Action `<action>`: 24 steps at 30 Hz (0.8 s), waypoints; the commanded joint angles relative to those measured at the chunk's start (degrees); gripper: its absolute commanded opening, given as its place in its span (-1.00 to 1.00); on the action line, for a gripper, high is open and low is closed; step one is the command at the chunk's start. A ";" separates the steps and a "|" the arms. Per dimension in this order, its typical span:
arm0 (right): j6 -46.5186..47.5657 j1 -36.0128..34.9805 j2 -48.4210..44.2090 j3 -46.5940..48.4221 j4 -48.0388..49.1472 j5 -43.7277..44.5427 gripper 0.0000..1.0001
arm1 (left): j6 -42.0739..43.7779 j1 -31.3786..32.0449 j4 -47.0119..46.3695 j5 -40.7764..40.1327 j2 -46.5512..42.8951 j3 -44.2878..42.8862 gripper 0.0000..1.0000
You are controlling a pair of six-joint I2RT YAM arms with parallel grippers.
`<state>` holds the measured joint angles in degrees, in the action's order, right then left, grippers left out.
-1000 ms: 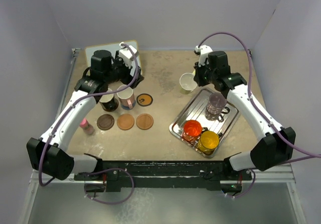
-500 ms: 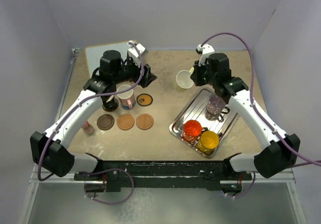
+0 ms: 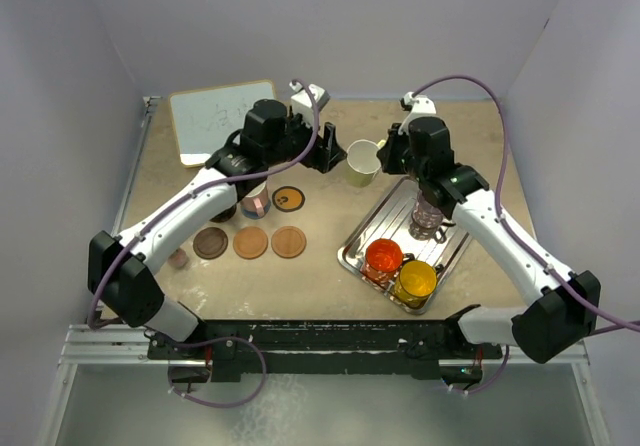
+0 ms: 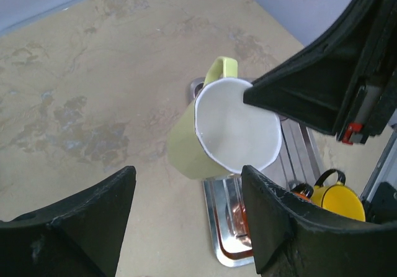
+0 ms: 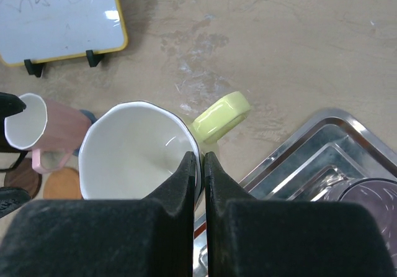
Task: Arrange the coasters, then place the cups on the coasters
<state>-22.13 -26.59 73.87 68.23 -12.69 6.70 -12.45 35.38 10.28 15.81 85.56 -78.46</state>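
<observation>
My right gripper is shut on the rim of the yellow-green cup, next to its handle, and holds it just left of the tray. My left gripper is open and faces this cup, which lies ahead of its fingertips, not between them. The pink cup and the black cup stand partly hidden under the left arm. A dark brown coaster and two tan-orange coasters form a row. The black-rimmed orange coaster lies behind them.
A steel tray on the right holds the purple cup, red-orange cup and yellow cup. A whiteboard stands at the back left. A small pink bottle sits near the left edge.
My left arm has swung right, from over the pink cup to beside the yellow-green cup, its jaws narrowing a little. My right gripper carried the cup slightly left.
</observation>
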 commanded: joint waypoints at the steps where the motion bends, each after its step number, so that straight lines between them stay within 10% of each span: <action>1: -3.71 -1.05 -0.04 2.59 8.31 4.73 -1.00 | -6.30 1.31 0.51 -3.93 3.54 -7.47 0.32; 24: -2.22 -0.14 5.84 -5.32 6.68 6.52 -1.00 | -5.08 0.59 -1.39 -8.36 16.51 -5.45 0.27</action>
<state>-25.32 -28.23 81.25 64.53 -9.82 12.58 -19.88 36.82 13.34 7.92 98.48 -85.06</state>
